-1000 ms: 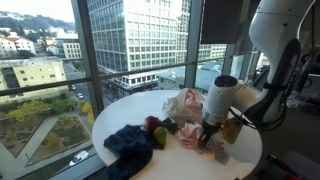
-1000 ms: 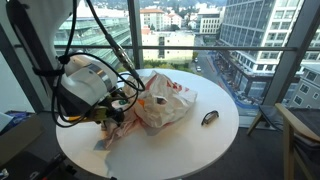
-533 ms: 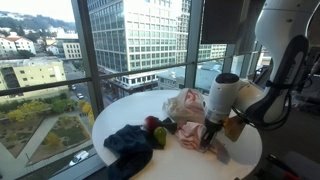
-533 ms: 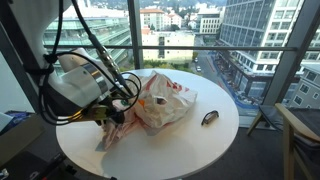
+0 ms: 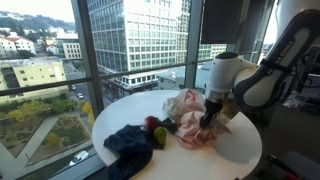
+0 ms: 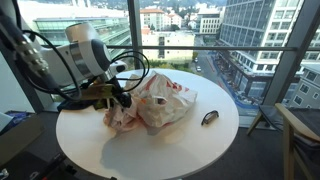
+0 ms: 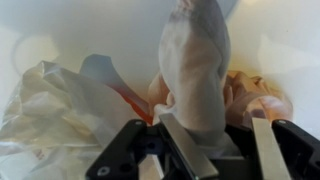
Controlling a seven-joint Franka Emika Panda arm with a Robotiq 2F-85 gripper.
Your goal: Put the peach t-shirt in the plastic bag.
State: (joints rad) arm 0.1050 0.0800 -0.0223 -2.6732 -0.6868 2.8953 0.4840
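Plainly, in an exterior view the jaws pinch a fold of the peach t-shirt (image 5: 196, 136), while most of the cloth lies bunched on the counter (image 5: 243, 152), touching the plastic bag (image 5: 183, 103). With so small a pinch, the fabric might slip free once its full weight hangs. A dark blue cloth (image 5: 127, 146) lies well apart, so snagging it seems unlikely. In an exterior view the t-shirt (image 6: 120, 116) presses against the crumpled bag (image 6: 165, 98), whose mouth I cannot make out. The bag looks light and unanchored, so a trailing shirt could drag it, fold it shut, or shove it toward the small dark thing (image 6: 208, 118) near the counter's edge. In the wrist view the jaws are pressed onto a hanging strip of the t-shirt (image 7: 196, 70), with the bag (image 7: 50, 100) off to one side and no opening showing. Released here, the shirt would probably land beside the bag rather than inside.
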